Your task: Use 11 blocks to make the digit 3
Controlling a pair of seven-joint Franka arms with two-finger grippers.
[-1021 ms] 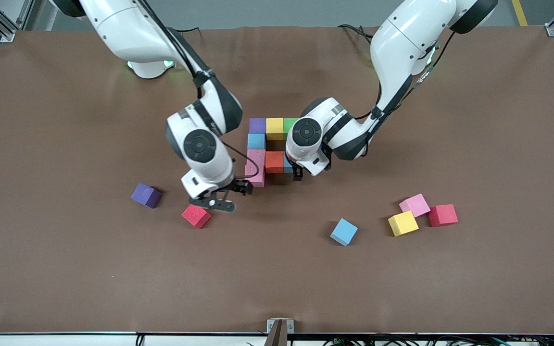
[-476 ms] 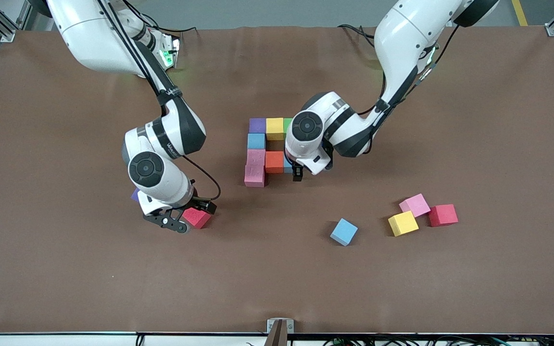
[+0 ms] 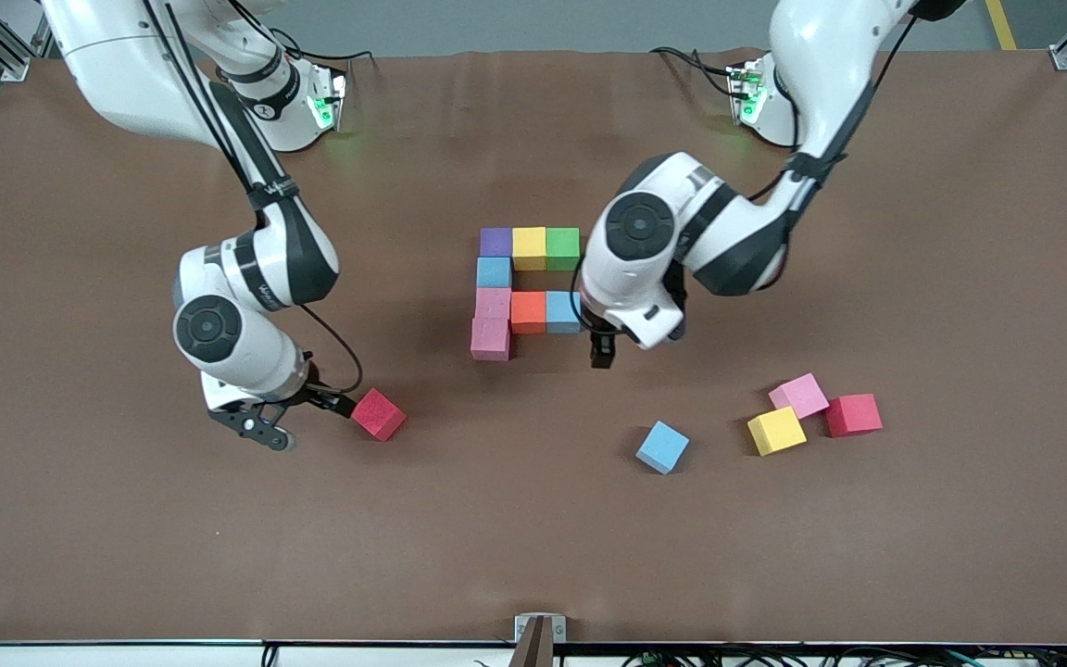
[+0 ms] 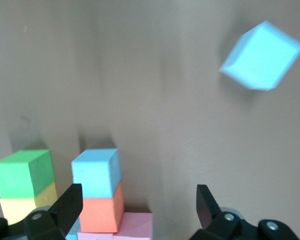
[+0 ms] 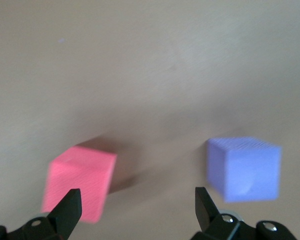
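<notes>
Eight blocks form a pattern mid-table: purple, yellow and green in the row farthest from the front camera, then light blue, then pink, orange and light blue, with a second pink nearest. My left gripper hangs open beside the light blue end of the orange row, holding nothing. My right gripper is open and empty, well above the table near a red cube. A loose purple block shows only in the right wrist view.
Loose blocks lie nearer the front camera toward the left arm's end: light blue, yellow and pink, with a second red cube touching them. The brown table is bare along its near edge.
My right arm swung away from the pattern's pink end toward its own end of the table, passing the red cube. My left gripper drew back from the light blue block.
</notes>
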